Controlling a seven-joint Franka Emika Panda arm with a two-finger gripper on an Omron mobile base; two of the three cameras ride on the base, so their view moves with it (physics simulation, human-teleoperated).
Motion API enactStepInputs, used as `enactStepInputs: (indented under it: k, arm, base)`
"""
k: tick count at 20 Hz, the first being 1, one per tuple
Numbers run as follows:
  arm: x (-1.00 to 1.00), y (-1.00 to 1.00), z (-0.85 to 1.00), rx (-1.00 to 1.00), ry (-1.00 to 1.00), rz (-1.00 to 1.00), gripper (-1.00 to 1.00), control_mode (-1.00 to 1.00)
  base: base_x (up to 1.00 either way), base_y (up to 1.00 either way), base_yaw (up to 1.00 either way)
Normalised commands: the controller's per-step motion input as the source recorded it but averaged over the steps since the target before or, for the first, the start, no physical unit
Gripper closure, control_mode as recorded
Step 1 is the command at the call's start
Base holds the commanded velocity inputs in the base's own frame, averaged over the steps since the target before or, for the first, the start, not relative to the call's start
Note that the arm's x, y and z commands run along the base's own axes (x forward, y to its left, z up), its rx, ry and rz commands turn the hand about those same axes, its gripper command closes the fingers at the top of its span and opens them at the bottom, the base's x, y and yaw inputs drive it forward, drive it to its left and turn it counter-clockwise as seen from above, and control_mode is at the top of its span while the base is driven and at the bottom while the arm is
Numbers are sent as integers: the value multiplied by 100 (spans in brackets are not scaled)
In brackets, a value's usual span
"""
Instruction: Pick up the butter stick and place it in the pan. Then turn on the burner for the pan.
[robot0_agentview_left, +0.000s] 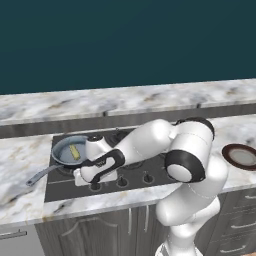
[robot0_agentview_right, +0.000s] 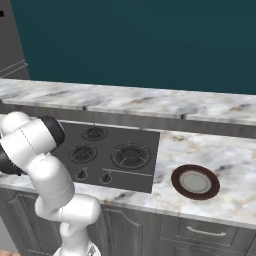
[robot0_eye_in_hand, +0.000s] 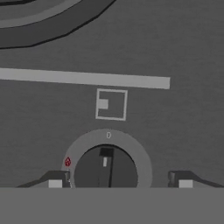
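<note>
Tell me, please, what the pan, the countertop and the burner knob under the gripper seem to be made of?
Pan: probably coated metal, a dark rim around a glossy grey-blue inside that catches highlights. Countertop: looks like polished marble or stone, white with grey veining. Burner knob: matte dark plastic or metal, no shine, with a pale pointer; the look leaves it open.

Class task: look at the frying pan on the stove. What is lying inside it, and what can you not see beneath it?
Inside the pan lies the butter stick, a small pale-yellow bar on the grey-blue base, apparently clear of the rim. The pan covers the burner beneath it, so whether that burner is lit cannot be seen.
</note>
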Motion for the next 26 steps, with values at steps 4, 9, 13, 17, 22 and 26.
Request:
enactStepInputs:
  k: [4,9,13,17,22,26]
  arm:
    - [1,0,-1,0,0,0,100,-100]
    - [0,0,0,0,0,0,100,-100]
    - [0,0,-2,0,0,0,100,-100]
    - [0,0,-3,0,0,6,100,-100]
    - [0,0,0,0,0,13,100,-100]
    - [0,0,-1,0,0,17,100,-100]
  base:
    - [0,0,0]
    - [0,0,0]
    - [0,0,0]
    - [0,0,0]
    - [0,0,0]
    - [0,0,0]
